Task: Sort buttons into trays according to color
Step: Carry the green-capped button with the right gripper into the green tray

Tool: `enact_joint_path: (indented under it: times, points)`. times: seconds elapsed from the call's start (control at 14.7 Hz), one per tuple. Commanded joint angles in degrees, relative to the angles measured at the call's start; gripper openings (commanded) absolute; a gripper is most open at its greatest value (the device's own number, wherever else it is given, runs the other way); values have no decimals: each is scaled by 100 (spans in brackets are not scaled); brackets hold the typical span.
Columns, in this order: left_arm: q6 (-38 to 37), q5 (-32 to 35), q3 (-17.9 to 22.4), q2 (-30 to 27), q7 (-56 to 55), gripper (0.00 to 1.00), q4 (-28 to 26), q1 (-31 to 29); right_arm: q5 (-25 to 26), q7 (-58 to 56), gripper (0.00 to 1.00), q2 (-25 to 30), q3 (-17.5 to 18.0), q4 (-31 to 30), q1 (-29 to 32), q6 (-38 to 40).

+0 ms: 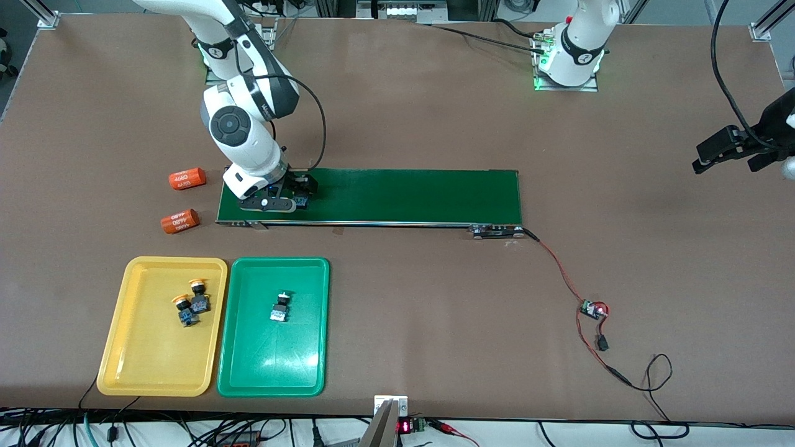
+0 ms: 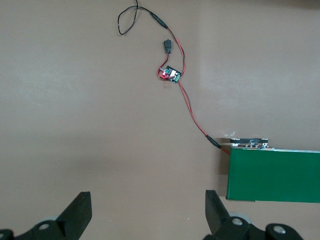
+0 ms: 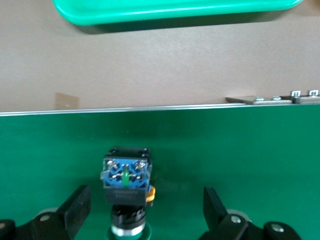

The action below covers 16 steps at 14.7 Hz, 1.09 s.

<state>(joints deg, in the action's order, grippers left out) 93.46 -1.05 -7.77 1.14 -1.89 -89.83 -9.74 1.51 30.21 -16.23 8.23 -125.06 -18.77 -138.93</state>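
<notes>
A green-capped button (image 3: 126, 180) lies on its side on the dark green belt (image 3: 240, 160), at the belt's end toward the right arm. My right gripper (image 3: 145, 212) is low over it and open, one finger on each side, touching nothing; in the front view this gripper (image 1: 297, 197) hides most of the button. The yellow tray (image 1: 155, 360) holds two yellow-capped buttons (image 1: 199, 297) (image 1: 184, 309). Beside it, the green tray (image 1: 273, 363) holds one green-capped button (image 1: 281, 306). My left gripper (image 2: 148, 210) waits open and empty over bare table past the belt's other end (image 2: 275, 175).
Two orange cylinders (image 1: 187, 179) (image 1: 179, 221) lie on the table off the belt's end toward the right arm. A red wire runs from the belt's other end to a small circuit board (image 1: 593, 308). The green tray's rim (image 3: 170, 12) shows in the right wrist view.
</notes>
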Motion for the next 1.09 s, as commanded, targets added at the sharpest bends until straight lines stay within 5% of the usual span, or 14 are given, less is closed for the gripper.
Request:
enact_joint_path:
  times: [0.0, 0.48, 0.68, 0.82, 1.02]
  points:
    - [76, -35, -5, -79, 110, 100, -79, -36, 332, 108, 93, -328, 4, 140, 67, -38]
    - [50, -18, -23, -87, 119, 100, -79, -36, 367, -51, 14, -250, -5, 578, 268, 337]
    - [32, -18, -23, -96, 119, 100, -87, -36, 350, -348, 14, -311, -5, 1945, 313, 1707]
    - [32, -18, -23, -88, 119, 100, -87, -36, 253, -778, 14, -468, -5, 2650, 418, 1808]
    - [6, -18, -23, -96, 119, 100, -87, -36, 253, -1349, 14, -1415, 4, 3827, 410, 1660]
